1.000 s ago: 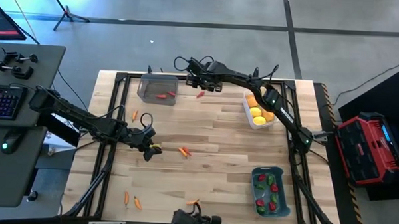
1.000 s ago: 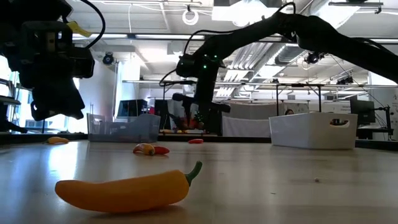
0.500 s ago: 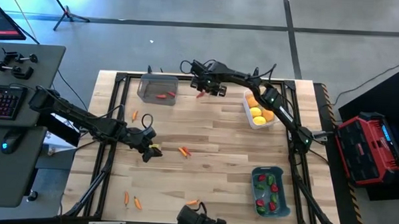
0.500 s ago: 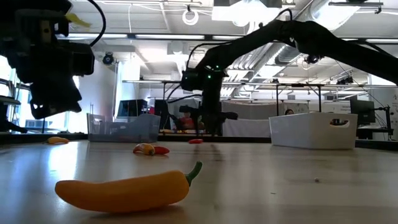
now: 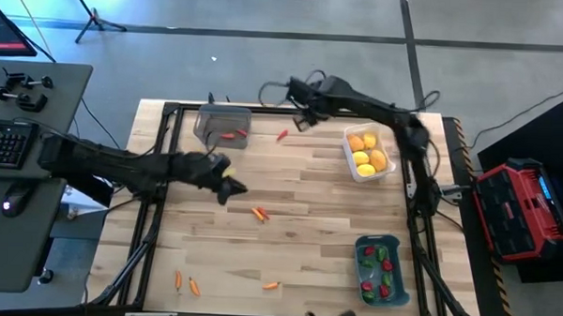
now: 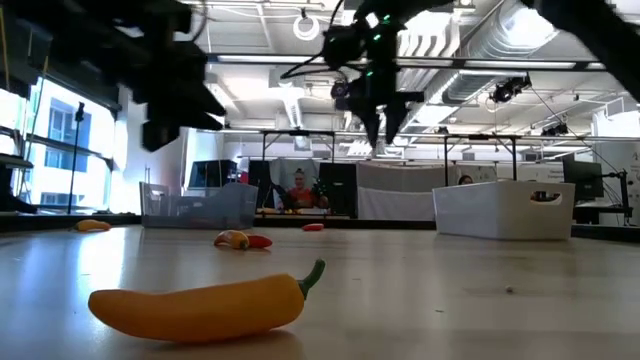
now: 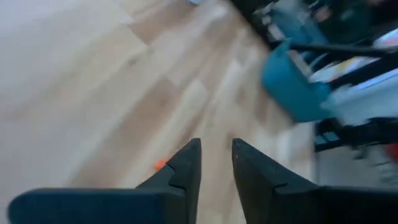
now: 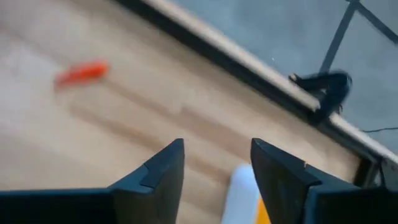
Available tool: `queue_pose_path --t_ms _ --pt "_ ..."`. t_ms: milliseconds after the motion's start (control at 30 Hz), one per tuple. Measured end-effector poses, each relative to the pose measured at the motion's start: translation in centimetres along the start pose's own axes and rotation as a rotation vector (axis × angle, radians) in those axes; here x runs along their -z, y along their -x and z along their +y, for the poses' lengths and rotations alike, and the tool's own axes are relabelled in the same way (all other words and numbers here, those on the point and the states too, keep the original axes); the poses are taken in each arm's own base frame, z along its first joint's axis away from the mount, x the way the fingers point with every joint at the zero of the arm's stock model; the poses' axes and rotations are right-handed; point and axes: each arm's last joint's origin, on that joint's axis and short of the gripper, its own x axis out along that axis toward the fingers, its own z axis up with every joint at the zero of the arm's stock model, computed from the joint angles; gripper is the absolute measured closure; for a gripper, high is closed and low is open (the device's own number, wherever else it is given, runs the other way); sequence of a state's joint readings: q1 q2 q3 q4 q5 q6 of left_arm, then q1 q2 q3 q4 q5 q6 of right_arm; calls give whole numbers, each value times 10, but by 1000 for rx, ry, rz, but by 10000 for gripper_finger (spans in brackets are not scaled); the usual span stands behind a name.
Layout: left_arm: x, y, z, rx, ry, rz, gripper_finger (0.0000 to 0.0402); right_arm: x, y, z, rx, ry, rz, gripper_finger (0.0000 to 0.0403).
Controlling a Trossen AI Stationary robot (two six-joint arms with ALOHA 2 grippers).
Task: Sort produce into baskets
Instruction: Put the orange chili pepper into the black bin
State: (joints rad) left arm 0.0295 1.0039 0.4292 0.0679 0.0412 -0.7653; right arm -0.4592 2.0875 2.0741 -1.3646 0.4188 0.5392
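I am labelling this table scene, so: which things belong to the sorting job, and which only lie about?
Job: white bin, grey bin, blue bin, yellow fruits, red pepper, carrots.
Lying about: keyboard, computer mouse, red case.

A wooden table [image 5: 307,234] with a black frame is seen on a grey floor [image 5: 266,64]. Left of the table, a dark desk [image 5: 30,93] carries a keyboard [image 5: 0,143] and a mouse [image 5: 8,203]. Right of the table, a red case [image 5: 519,213] is set. Beyond the table's far edge, a seated person [image 6: 298,190] is seen.
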Motion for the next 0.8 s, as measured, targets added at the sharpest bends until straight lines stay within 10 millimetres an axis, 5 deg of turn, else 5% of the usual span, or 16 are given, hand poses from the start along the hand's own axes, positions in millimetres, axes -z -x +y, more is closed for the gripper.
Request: queue_pose_path --t_ms 200,433,667,800 --pt "-61 -37 -10 -173 -104 54 395 62 11 -33 -37 -59 -45 301" --pt "-107 -99 0 -445 -73 -14 400 111 35 -63 -417 -195 -272 393" --pt "-145 -139 33 -620 -24 -101 401 145 44 -76 -533 -197 -354 401" --pt "-149 -150 64 -691 17 -50 401 156 42 -70 -576 -209 -324 399"
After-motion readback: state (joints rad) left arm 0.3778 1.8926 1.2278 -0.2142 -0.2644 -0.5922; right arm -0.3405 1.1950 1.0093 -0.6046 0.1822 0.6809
